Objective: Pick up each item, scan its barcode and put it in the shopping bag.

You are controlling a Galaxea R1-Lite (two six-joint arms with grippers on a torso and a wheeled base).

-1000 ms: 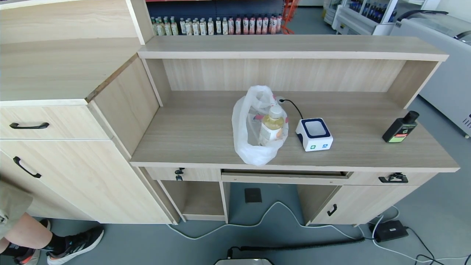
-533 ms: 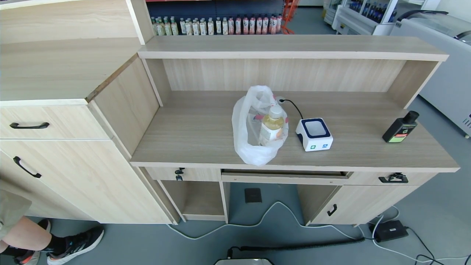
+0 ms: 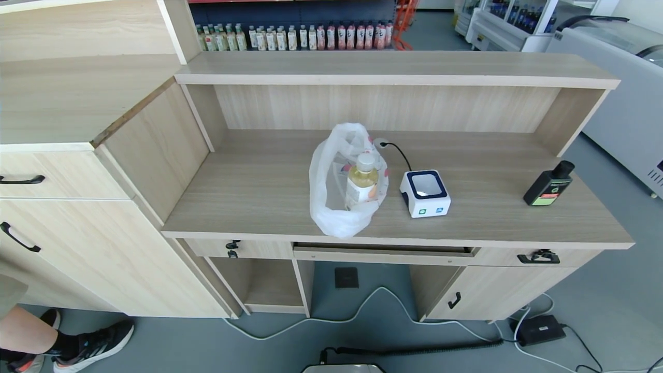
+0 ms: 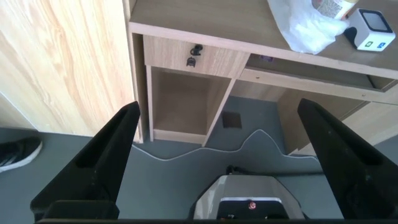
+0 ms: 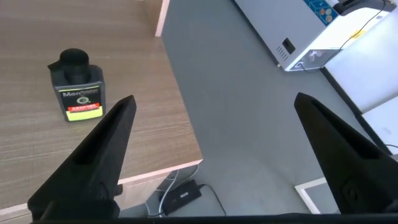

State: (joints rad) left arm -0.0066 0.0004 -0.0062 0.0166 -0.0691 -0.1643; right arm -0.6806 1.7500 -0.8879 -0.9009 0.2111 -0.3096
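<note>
The white translucent plastic shopping bag sits mid-worktop by the front edge, with a pale yellow drink bottle with white cap upright inside; a white cube scanner with dark blue top is just beside it; a black flat bottle with red-green label is near the right edge; left hand and right hand are spread apart, empty.

Bright, even indoor light; soft shadow under the upper shelf; wide-angle bowing at edges.
</note>
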